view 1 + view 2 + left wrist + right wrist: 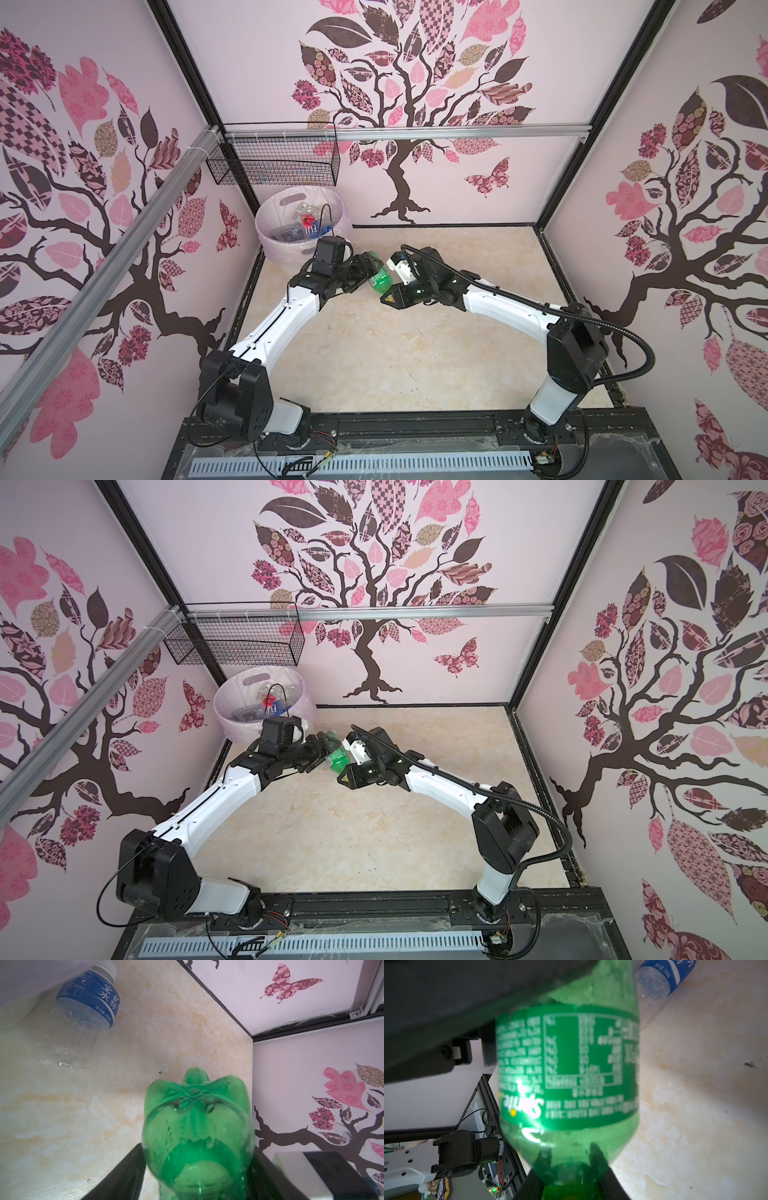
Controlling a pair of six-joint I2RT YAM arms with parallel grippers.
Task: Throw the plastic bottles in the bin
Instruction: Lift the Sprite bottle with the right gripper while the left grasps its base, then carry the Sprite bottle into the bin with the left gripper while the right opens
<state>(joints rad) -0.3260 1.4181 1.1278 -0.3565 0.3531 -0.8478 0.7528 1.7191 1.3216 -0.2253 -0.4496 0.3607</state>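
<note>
Green bottle [380, 279] hangs mid-air near the bin [286, 254], right gripper [570, 1153] pinching its neck to present the base to the left gripper [198, 1147], whose jaws flank it (pressing or not, can't tell), likely a handover since the bin sits on the left arm's side.

The green translucent plastic bottle [571, 1064] fills the right wrist view out of focus: its label's small print is unreadable and its neck end is cut off by the edge. The clear plastic bottle with a blue label [658, 985] is cropped there too. In both top views the round pale pink bin [286, 253] holds bottles too small to count, and whether the left gripper [371, 264] presses the green bottle cannot be told.
</note>
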